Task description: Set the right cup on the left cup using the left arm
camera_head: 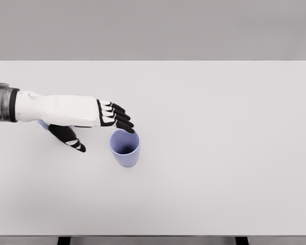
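Head view showed the table (219,153) filling most of the frame, its far edge running straight across the upper part and its near edge just above the bottom; the whole right half lay bare, and wide open surface surrounded the work on every side. Across the left portion reached the left arm (51,108), horizontal and low. Its hand (99,116) had the four fingers (120,116) extended and lying close together, fingertips at the far rim of the cup (125,148), with the thumb (71,138) spread away below; nothing was clamped. That cup stood upright, mouth open, left of centre. A sliver of the same pale blue (42,123) peeked from under the forearm, possibly the other cup, though too hidden to be sure. Judged from this, the step was the approach to grasp. Next, the hand would need to wrap thumb and fingers around the cup's wall without tipping it.
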